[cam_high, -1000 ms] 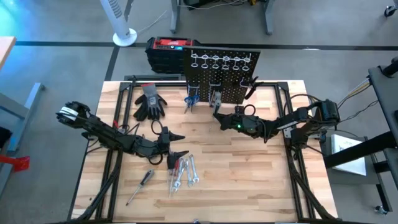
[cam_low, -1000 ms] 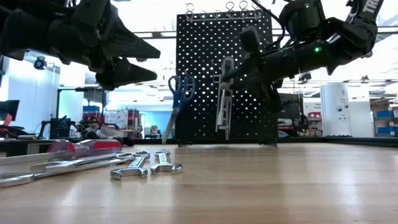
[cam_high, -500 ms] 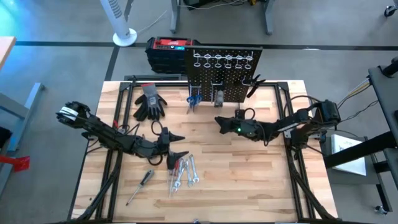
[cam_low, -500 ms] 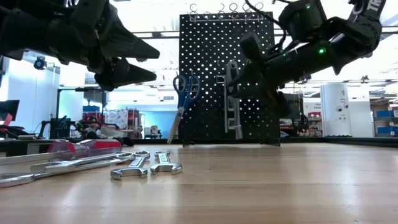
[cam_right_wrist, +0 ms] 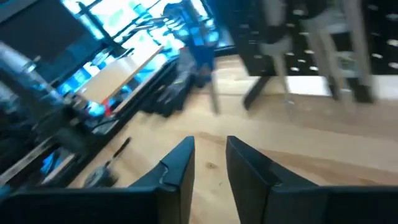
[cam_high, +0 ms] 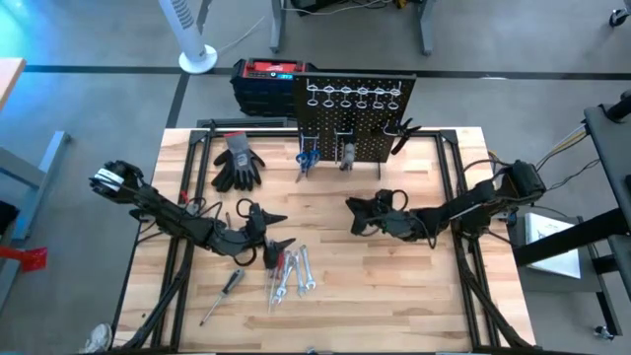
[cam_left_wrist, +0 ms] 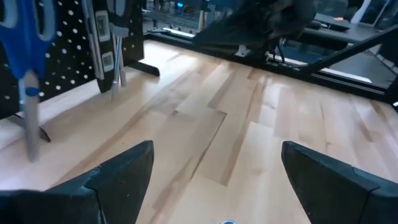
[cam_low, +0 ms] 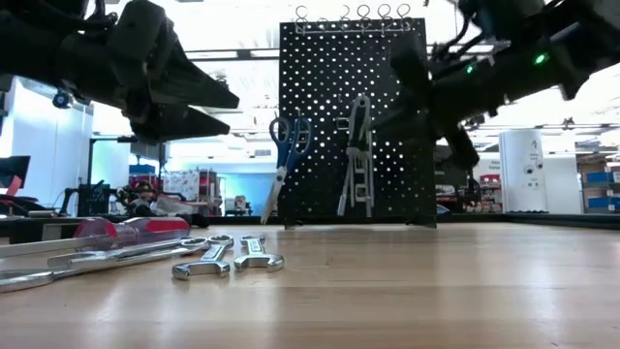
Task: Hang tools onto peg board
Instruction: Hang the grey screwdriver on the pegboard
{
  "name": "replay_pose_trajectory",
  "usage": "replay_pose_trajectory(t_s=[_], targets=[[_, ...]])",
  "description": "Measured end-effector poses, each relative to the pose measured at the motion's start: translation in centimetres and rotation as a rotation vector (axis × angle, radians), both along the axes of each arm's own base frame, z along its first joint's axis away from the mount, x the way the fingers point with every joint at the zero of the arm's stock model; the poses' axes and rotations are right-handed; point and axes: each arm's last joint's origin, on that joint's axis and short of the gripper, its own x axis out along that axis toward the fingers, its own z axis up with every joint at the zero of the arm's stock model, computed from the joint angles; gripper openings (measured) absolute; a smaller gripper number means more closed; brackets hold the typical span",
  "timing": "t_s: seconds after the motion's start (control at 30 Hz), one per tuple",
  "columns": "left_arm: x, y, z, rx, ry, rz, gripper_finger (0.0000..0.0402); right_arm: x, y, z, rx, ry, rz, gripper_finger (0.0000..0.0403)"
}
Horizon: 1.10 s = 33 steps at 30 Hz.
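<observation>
Since a second ago the right pincer (cam_high: 353, 213) has been drawn back from the peg board (cam_high: 357, 120) toward the middle of the worktop (cam_high: 394, 296), and the board is still seen upright at the far edge. The silver tool (cam_low: 356, 155) that was beside that pincer is left hanging on the board's face, next to the blue-handled scissors (cam_low: 283, 167); in the low view both hang from the board with their lower ends near the worktop. The right arm is stretched low from the right edge toward the centre, its pincer empty with the fingers (cam_right_wrist: 180, 167) brought close together, only a narrow gap being seen between them in the right wrist view. The left arm is unchanged: it is extended from the left edge toward the centre, with the left pincer (cam_high: 279, 230) held wide apart and empty above the loose tools. The wrenches (cam_high: 298, 274) and a red-handled screwdriver (cam_high: 280, 263) are laid together near the middle of the worktop, closer to the near edge, just beside the left pincer. A second screwdriver (cam_high: 222, 294) lies alone nearer the near left corner. The work gloves (cam_high: 237, 163) are left by the far edge, to the left of the board, and a red-topped box (cam_high: 266, 81) stands behind the worktop.
</observation>
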Motion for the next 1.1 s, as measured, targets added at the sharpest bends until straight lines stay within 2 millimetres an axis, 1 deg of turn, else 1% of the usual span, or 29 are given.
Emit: replay_pose_trajectory(t_s=[0.1,0.23,0.37,0.43,0.53,0.63,0.77,0.93,1.1], targets=[[0.0,0.0,0.0,-0.019,0.000,-0.012,0.0342,-0.5,0.5,1.4,-0.054,-0.009,0.043,0.0065],[0.0,0.1,0.1,-0.043,-0.013,-0.002,0.0340,-2.1,0.4,3.5,-0.123,-0.028,0.093,0.0063],[0.2,0.8,0.3,-0.079,-0.032,0.034,0.0332,-4.5,-0.2,5.7,-0.170,-0.026,0.153,0.0073],[0.3,1.2,0.4,-0.096,-0.040,0.057,0.0326,-5.8,-0.6,6.6,-0.202,0.012,0.165,0.0079],[0.5,2.0,0.4,-0.107,-0.046,0.094,0.0317,-7.9,-1.1,7.6,-0.252,0.082,0.178,0.0086],[0.6,2.6,0.6,-0.118,-0.058,0.122,0.0312,-9.9,-1.6,8.3,-0.269,0.110,0.184,0.0085],[0.4,3.1,1.3,-0.137,-0.084,0.138,0.0311,-12.0,-2.1,9.4,-0.263,0.072,0.171,0.0072],[-0.6,3.6,2.8,-0.090,-0.079,0.136,0.0311,-13.7,-2.6,10.5,-0.251,-0.014,0.145,0.0044],[-1.9,4.5,4.5,-0.025,-0.080,0.150,0.0311,-14.8,-3.3,11.6,-0.290,-0.030,-0.038,0.0016]])
